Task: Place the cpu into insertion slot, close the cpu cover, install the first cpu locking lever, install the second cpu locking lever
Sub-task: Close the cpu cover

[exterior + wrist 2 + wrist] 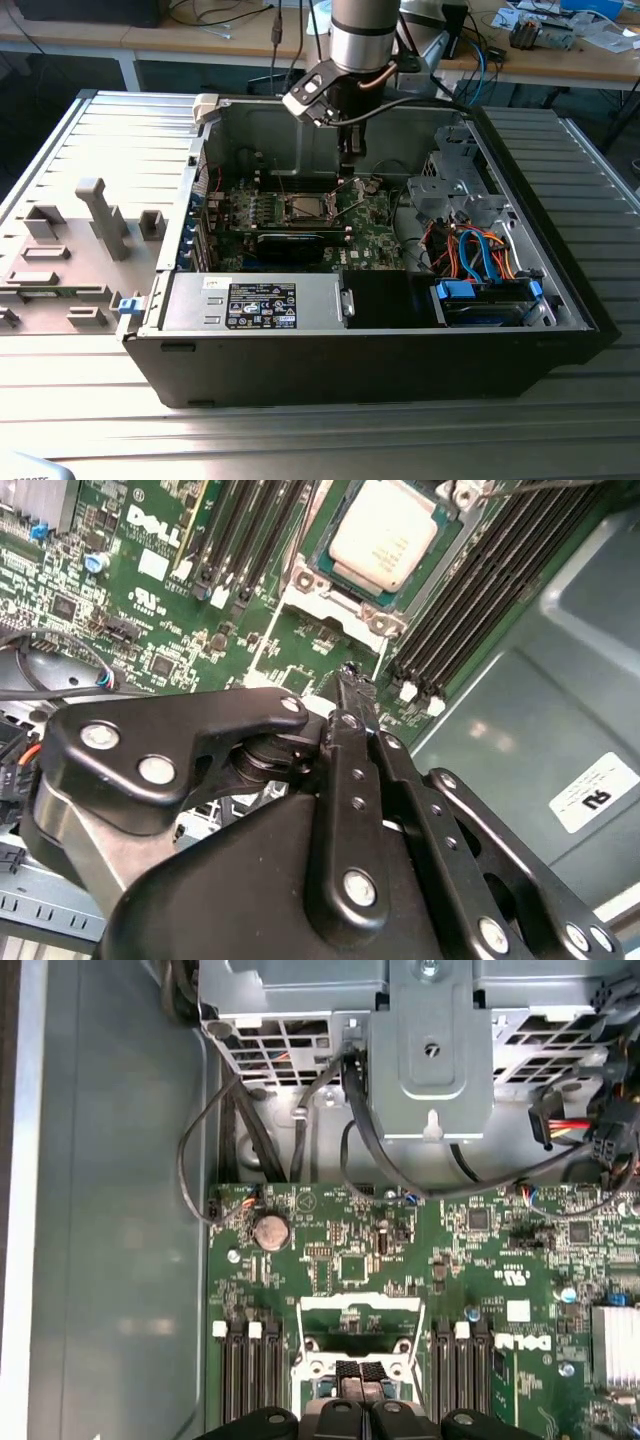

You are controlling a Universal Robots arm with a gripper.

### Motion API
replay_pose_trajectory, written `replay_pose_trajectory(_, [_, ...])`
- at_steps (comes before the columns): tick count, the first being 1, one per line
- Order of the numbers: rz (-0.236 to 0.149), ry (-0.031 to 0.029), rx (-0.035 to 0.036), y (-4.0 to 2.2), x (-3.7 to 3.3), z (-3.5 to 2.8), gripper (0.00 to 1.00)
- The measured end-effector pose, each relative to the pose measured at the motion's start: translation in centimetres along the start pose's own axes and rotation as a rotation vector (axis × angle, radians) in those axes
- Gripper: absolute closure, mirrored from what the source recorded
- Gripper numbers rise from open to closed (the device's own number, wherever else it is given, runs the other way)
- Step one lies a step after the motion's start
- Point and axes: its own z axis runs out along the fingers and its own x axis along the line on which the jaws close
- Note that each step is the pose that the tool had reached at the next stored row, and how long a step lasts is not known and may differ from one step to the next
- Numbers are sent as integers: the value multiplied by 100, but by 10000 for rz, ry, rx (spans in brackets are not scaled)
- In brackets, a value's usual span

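Note:
The cpu [385,532], a silvery square chip, lies flat in the insertion slot [322,562] on the green board, and its top is uncovered. The cpu cover [385,623], a thin metal frame with a square window, is swung open beside the slot; the first wrist view shows the cpu cover [360,1303] too. My gripper [347,675] is shut with nothing between its fingers, its tips just off the open cover's edge. In the exterior view my gripper [350,150] hangs inside the case, up and to the exterior view's right of the cpu [305,208]. Thin lever wires [350,185] stand raised by the socket.
Black memory slots [470,590] flank the socket on both sides. A metal drive cage [430,1060] with cables stands beyond the board. A silvery power supply box [260,305] and blue-clipped drive bays [490,300] line the case front. The case wall [540,670] is close by.

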Motion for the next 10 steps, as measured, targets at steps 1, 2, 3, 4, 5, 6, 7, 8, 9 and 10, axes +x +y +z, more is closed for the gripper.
replay_pose_trajectory(1, [-1,-1,0,15,-3,6,89])
replay_pose_trajectory(2, [-1,-1,1,40,-12,13,89])
replay_pose_trajectory(3, [1,0,4,86,-34,20,89])
replay_pose_trajectory(4, [0,0,21,130,-47,25,89])
replay_pose_trajectory(5, [1,2,70,166,-54,30,89])
replay_pose_trajectory(6, [3,3,121,187,-58,34,89])
replay_pose_trajectory(7, [1,1,200,225,-69,39,89])
replay_pose_trajectory(8, [4,1,263,252,-75,43,89])
replay_pose_trajectory(9, [5,2,335,286,-81,49,89])
replay_pose_trajectory(10, [5,2,389,323,-84,54,89])
